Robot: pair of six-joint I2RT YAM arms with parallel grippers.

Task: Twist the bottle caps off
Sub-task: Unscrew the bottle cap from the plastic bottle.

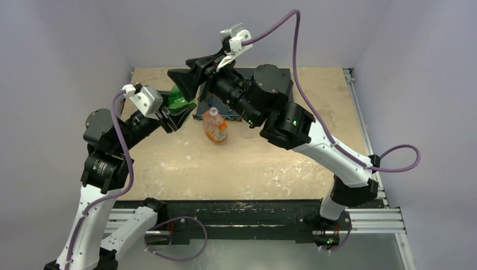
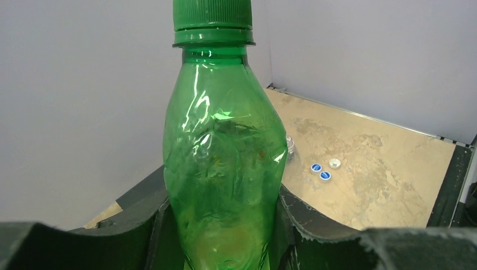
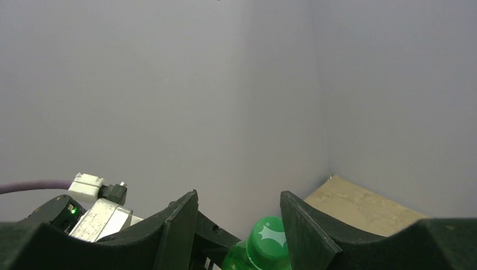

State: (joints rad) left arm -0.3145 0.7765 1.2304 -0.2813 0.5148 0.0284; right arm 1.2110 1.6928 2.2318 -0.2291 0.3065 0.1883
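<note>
Above the far left of the table (image 1: 281,163), at about ten o'clock from the orange-label bottle (image 1: 215,126), the left gripper (image 1: 175,115) holds the green bottle (image 2: 222,169) in the air, jaws clamped on its lower body. The green cap (image 2: 212,19) sits screwed on its neck. The right gripper (image 3: 237,216) is lined up over that cap with its jaws apart, touching nothing that I can see.

Trouble could start with the closing. In the right wrist view the cap lies nearer the right-hand finger than the middle of the gap, so the jaws may catch it off-centre and slide off the ribbing. The bottle wall looks thin and already dented, so a twist at the top may turn the whole bottle inside the left grip, or buckle it, instead of loosening the thread. A freed cap could also drop and roll.

Counted: one green bottle, one orange-label bottle, and a clear glint behind the green one that may be another bottle; I cannot tell. Loose caps (image 2: 325,169) at about three o'clock from the green bottle number three, two blue face up and one white. With the green one, that makes four caps.
</note>
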